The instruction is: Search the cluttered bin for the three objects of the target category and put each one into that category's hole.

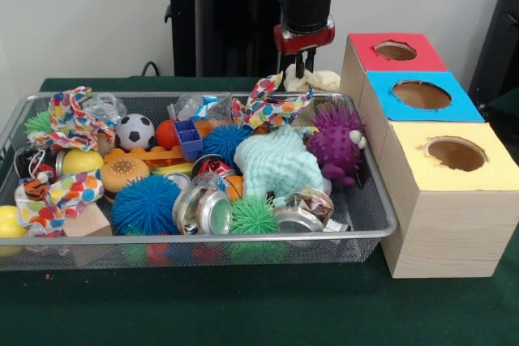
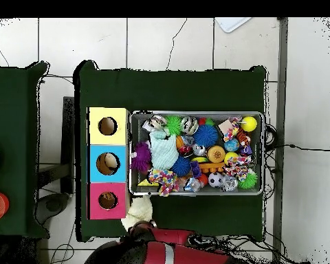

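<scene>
So right now the gripper [image 1: 299, 67] looks pinched shut on the top of a pale yellowish cloth. It lies on the table just beside the red hole's box, on the robot's side of it, outside the bin [image 1: 381, 224] [image 2: 264, 155] and not yet over the opening. We figure it's held by the top so the soft cloth can dangle and drop straight through once it's over the red hole. The next move looks like a short hop sideways and up, since the box top seems well above the cloth. The blue hole [image 1: 421, 95] comes right after the red hole in the row and the yellow hole [image 1: 456, 153] is the farthest from it, so overshooting could mean the wrong slot. Beside the red hole's box, in the near end of the bin, sit a purple hedgehog [image 1: 336, 143] and a big mint crumpled cloth [image 1: 276, 164], with a spotted ribbon [image 1: 272, 107] draped over the rim there. At the end far from the red hole there's a small orange-and-black thing [image 1: 34, 190] under more ribbon, possibly the tiger. We can't pick out the bear in that pile of spiky balls and tins.
</scene>
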`<action>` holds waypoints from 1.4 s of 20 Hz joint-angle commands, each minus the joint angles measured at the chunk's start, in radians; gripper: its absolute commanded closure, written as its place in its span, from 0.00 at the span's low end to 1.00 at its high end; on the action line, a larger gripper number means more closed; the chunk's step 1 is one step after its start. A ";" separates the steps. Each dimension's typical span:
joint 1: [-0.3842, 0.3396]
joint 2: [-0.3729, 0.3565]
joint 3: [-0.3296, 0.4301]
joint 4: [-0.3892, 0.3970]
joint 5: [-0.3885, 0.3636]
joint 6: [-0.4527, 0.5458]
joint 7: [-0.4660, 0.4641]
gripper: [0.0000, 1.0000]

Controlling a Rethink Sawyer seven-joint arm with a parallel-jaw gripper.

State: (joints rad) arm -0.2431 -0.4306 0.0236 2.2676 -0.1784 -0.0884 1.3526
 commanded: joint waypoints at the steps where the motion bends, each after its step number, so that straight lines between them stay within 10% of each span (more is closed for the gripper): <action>1: 0.010 0.027 0.015 -0.149 0.003 -0.036 0.164 1.00; 9: 0.036 -0.052 -0.010 -0.133 0.026 0.035 0.159 1.00; 19: 0.086 -0.516 -0.063 -0.126 0.053 0.606 0.056 1.00; 28: -0.029 -0.568 0.063 -0.140 0.049 0.593 0.048 1.00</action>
State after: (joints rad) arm -0.2079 -0.9258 -0.0207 2.2605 -0.1735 0.4800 1.3526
